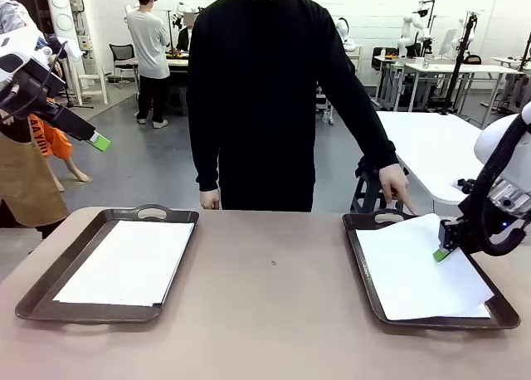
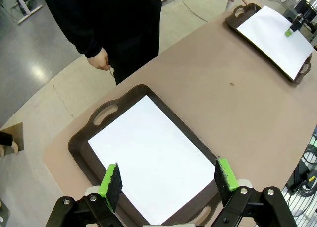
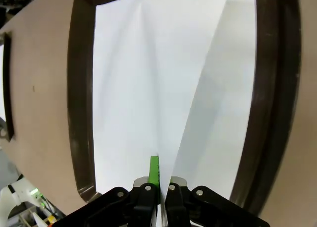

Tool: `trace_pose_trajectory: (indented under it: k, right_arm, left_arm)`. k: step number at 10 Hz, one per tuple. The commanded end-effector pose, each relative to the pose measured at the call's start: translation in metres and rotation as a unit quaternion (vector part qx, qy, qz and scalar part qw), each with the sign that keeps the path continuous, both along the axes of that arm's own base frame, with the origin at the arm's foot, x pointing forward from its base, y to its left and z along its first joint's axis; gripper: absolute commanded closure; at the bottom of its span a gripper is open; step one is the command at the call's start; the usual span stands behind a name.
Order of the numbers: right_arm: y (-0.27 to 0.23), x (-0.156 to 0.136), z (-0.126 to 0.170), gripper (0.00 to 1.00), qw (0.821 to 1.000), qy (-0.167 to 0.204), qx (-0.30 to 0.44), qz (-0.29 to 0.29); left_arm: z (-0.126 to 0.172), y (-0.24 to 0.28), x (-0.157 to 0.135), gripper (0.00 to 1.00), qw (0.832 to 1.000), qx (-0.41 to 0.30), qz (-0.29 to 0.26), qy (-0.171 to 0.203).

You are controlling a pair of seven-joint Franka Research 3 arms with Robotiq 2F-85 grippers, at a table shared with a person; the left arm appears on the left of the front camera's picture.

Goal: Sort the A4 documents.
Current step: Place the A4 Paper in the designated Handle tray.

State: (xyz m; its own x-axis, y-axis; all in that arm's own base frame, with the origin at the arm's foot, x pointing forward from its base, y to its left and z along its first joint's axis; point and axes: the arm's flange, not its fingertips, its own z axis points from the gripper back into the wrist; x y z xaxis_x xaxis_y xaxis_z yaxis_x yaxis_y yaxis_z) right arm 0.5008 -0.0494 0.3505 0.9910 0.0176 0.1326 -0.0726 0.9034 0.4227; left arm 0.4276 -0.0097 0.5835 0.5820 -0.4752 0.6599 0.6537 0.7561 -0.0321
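Two dark brown trays sit on the table. The left tray (image 1: 33,301) holds a flat white A4 document (image 1: 129,262). In the right tray (image 1: 365,260) lies a stack of A4 documents (image 1: 406,272). My right gripper (image 1: 444,251) is shut on the top sheet's right edge, pinching it up into a ridge (image 3: 148,88); the right wrist view shows that gripper (image 3: 158,175) with the paper between its pads. High over the table's left end, my left gripper (image 1: 98,141) hangs open and holds nothing. Its own view looks down past the left gripper (image 2: 168,180) onto the left tray's sheet (image 2: 148,152).
A person in black stands at the far side, one hand (image 1: 394,187) on the right tray's far handle and the other hand (image 1: 210,199) hanging by the table edge. Bare tabletop (image 1: 274,297) lies between the trays. A white table (image 1: 436,148) stands behind at the right.
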Motion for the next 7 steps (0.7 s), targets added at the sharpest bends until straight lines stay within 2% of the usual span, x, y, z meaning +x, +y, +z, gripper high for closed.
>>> trace_pose_trajectory:
  k: [1,3,7]
  right_arm:
    - [0.0,-0.007,-0.001,0.99,1.0,-0.002,-0.011,-0.027]
    - [0.005,-0.003,-0.004,0.99,1.0,0.012,0.006,-0.004]
    - [0.014,0.007,-0.002,0.99,1.0,0.011,-0.001,0.021]
  left_arm:
    - [0.0,0.001,-0.001,0.03,1.0,0.001,-0.002,-0.002]
    - [0.0,0.001,-0.001,0.03,1.0,0.001,-0.002,-0.002]
    - [0.0,0.001,-0.001,0.03,1.0,0.001,-0.002,-0.002]
